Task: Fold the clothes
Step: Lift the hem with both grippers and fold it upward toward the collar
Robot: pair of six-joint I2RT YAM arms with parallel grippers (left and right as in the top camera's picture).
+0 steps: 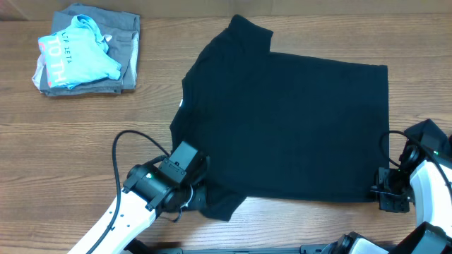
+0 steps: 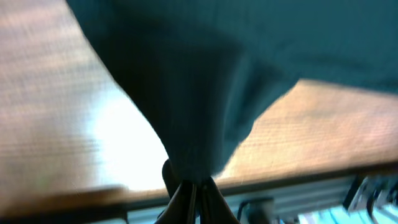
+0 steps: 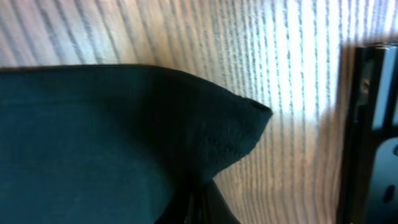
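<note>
The left gripper (image 1: 200, 192) is clenched on the near sleeve of the black short-sleeved T-shirt of soft fabric (image 1: 289, 120). In the left wrist view its fingers (image 2: 198, 200) meet at the bottom edge of the frame, with the dark cloth (image 2: 186, 93) gathered into a narrow bunch between them; that view is blurred, so finer detail cannot be told. The right gripper (image 1: 387, 194) is likewise clamped on the garment, at its near hem corner. In the right wrist view the fingertips (image 3: 214, 205) converge under the stitched corner (image 3: 236, 134), which juts out over the bare wood. The T-shirt lies spread mostly flat on the brown wood-grain table (image 1: 85, 134), right of centre, with its collar toward the left, where a small white neck label (image 1: 181, 104) shows at the edge. The far sleeve points to the rear of the table and the hem runs along the right side. A black cable (image 1: 134, 140) loops over the table beside the left arm. Well apart from the T-shirt, at the far left corner, a grey folded garment (image 1: 128, 42) lies on the table, with a crumpled light blue shirt with pink-white lettering (image 1: 81, 55) resting on top of it.
</note>
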